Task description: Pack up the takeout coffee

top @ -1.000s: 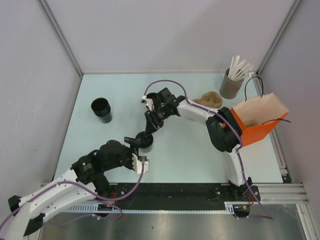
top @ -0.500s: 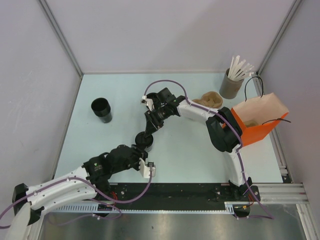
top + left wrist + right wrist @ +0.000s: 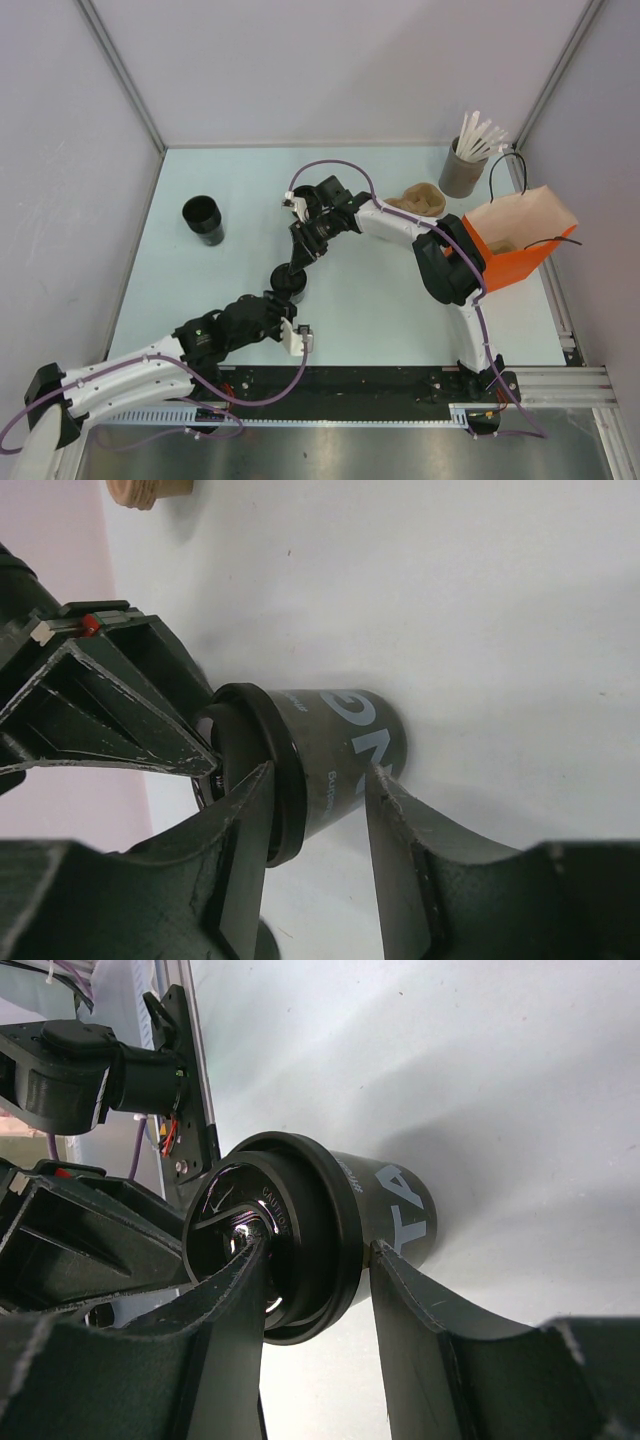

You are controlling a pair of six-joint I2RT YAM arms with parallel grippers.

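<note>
The takeout coffee (image 3: 291, 283), a small black cup with a round black lid, stands upright on the pale table left of centre. My right gripper (image 3: 298, 262) reaches it from the far side and is shut on it. In the right wrist view one finger (image 3: 235, 1290) crosses the lid (image 3: 270, 1260) and the other presses the cup wall. My left gripper (image 3: 277, 298) comes from the near left and is still part open at the same cup (image 3: 335, 755). Its fingers (image 3: 240, 825) stand either side of the lid rim. The right gripper's fingers (image 3: 110, 695) show beside the lid in the left wrist view.
An orange bag (image 3: 515, 248) with a brown paper top stands open at the right edge. A grey tub of white sticks (image 3: 462, 172) is at the back right. A tan moulded piece (image 3: 420, 200) lies beside it. A lidless black cup (image 3: 203, 219) stands at the left.
My left arm has swung in toward the cup and its jaws have partly closed from wide open. The right arm and the cup have stayed in place.
</note>
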